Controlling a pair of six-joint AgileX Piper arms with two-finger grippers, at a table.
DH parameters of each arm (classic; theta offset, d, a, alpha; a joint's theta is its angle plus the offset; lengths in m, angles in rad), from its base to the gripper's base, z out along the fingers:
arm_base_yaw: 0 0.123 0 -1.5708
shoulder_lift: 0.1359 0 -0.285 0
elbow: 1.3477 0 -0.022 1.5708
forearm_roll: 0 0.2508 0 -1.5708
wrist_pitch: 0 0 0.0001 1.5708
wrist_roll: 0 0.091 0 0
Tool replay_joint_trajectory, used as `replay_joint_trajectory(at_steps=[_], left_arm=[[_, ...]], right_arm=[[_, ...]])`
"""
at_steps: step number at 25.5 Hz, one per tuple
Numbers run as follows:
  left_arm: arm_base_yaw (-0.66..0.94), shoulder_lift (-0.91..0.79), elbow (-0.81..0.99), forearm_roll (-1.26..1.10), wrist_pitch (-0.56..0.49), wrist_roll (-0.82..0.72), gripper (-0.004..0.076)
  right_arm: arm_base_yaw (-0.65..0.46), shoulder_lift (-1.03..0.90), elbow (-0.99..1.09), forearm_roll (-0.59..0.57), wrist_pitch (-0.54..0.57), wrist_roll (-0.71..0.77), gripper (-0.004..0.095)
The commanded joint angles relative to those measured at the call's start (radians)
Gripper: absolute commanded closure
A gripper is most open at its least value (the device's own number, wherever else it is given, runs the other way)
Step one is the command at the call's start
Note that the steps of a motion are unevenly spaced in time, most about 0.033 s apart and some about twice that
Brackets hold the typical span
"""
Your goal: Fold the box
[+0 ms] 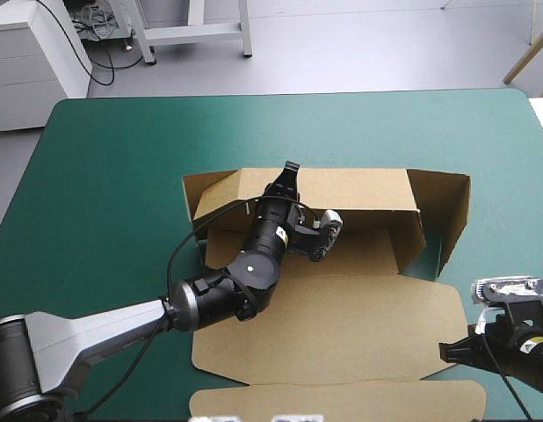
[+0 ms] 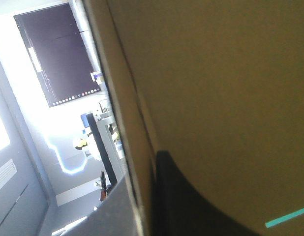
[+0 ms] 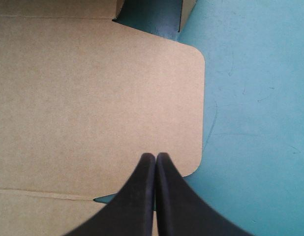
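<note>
Roughly midway: far wall up, lid flat
My left gripper point(image 1: 290, 172) is pinched on the far wall point(image 1: 359, 188) of the box point(image 1: 359, 255), board between its fingers; my right gripper point(image 3: 155, 156) is closed and empty over the lid point(image 1: 342, 330) at its right edge. The box lies mid-table on the teal-green cover point(image 1: 113, 149); I judge the side walls need tucking
</note>
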Motion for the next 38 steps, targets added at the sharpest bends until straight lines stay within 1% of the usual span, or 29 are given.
replay_joint_trajectory(at_steps=[1,2,7,9,11,13,15,16,19,21,22,25,29,34,38], left_arm=[[-0.012,-0.039,-0.008,0.057,-0.018,-0.010,0.0734],[-0.012,-0.039,-0.008,0.061,-0.018,-0.048,0.0734],[-0.012,-0.039,-0.008,0.073,-0.022,-0.068,0.0734],[-0.012,-0.039,-0.008,0.103,-0.019,-0.129,0.0734],[-0.012,-0.039,-0.008,0.144,-0.020,-0.168,0.0734],[-0.012,-0.039,-0.008,0.152,-0.020,-0.179,0.0734],[-0.012,-0.039,-0.008,0.154,-0.020,-0.179,0.0734],[-0.012,-0.039,-0.008,0.154,-0.020,-0.179,0.0734],[-0.012,-0.039,-0.008,0.154,-0.016,-0.179,0.0734],[-0.012,-0.039,-0.008,0.154,-0.011,-0.188,0.0734],[-0.012,-0.039,-0.008,0.154,-0.004,-0.208,0.0734],[-0.012,-0.039,-0.008,0.149,0.020,-0.281,0.0734],[-0.012,-0.039,-0.008,0.146,0.043,-0.360,0.0734],[-0.012,-0.039,-0.008,0.146,0.049,-0.361,0.0734],[-0.012,-0.039,-0.008,0.146,0.049,-0.361,0.0734]], right_arm=[[-0.001,0.005,-0.027,0.010,-0.042,-0.009,0.0927],[-0.001,0.005,-0.027,0.010,-0.050,-0.009,0.0927],[-0.001,0.005,-0.027,0.029,-0.110,-0.009,0.0927],[-0.001,0.005,-0.027,0.026,-0.116,-0.009,0.0927],[-0.001,0.005,-0.027,0.032,-0.118,-0.006,0.0903],[-0.001,0.005,-0.027,0.042,-0.136,-0.010,0.0810],[-0.001,0.005,-0.027,0.055,-0.148,-0.010,0.0602],[-0.001,0.005,-0.027,0.059,-0.153,-0.010,0.0480],[-0.001,0.005,-0.027,0.076,-0.172,-0.006,0.0300],[-0.001,0.005,-0.027,0.086,-0.176,-0.006,0.0233],[-0.001,0.005,-0.027,0.089,-0.176,-0.006,0.0219],[-0.001,0.005,-0.027,0.094,-0.176,-0.006,0.0220],[-0.001,0.005,-0.027,0.131,-0.176,-0.006,0.0220],[-0.001,0.005,-0.036,0.136,-0.179,-0.006,0.0220],[-0.001,0.014,-0.093,0.134,-0.177,0.010,0.0220]])
